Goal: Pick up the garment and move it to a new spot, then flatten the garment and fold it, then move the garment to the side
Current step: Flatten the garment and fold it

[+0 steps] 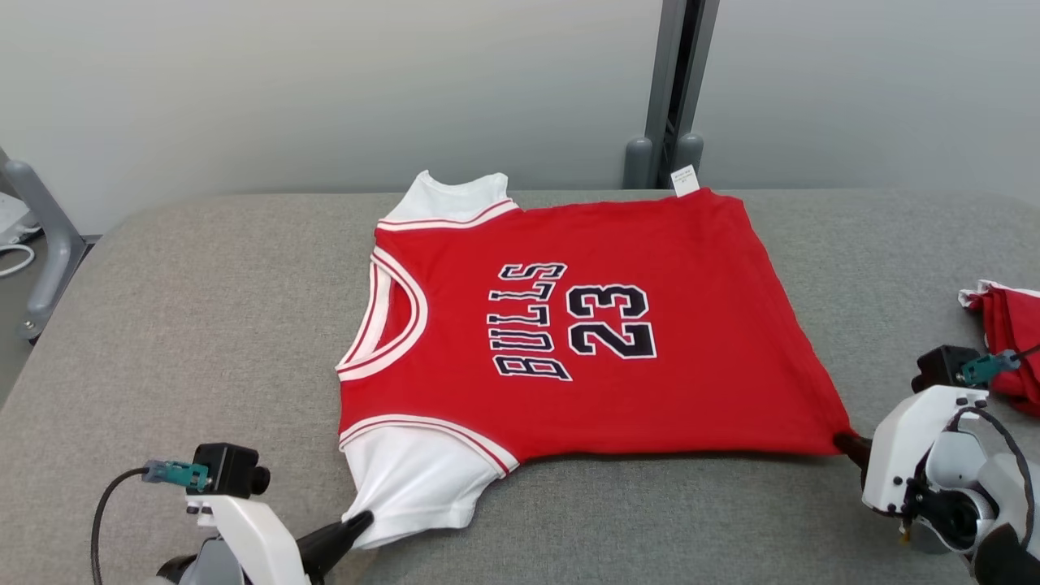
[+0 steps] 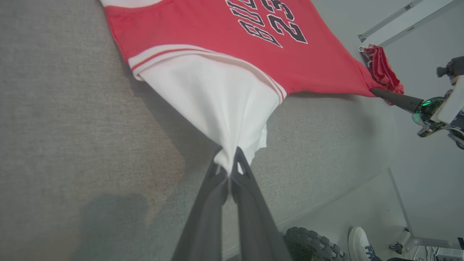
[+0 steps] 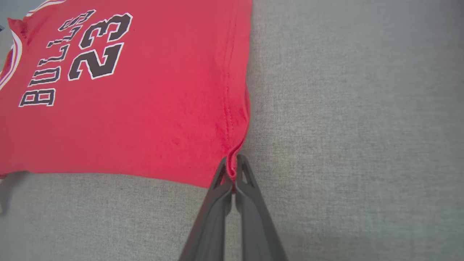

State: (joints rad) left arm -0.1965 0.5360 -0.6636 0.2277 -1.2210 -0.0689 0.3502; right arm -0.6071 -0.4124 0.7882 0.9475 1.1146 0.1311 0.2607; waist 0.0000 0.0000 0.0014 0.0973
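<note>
The red shirt (image 1: 585,341) lies spread flat across the middle of the grey table (image 1: 203,309), collar to the robot's left, hem to its right, lettering and number face up. The left gripper (image 2: 228,162) pinches the edge of the near white sleeve (image 2: 217,101), cloth bunched between its fingers. The right gripper (image 3: 232,165) is clamped on the near hem corner, red fabric puckering at the tips. A small white tag (image 1: 685,180) pokes out at the far hem corner. Far right on the table, a second red cloth (image 1: 1007,325) sits folded, apart from the shirt.
</note>
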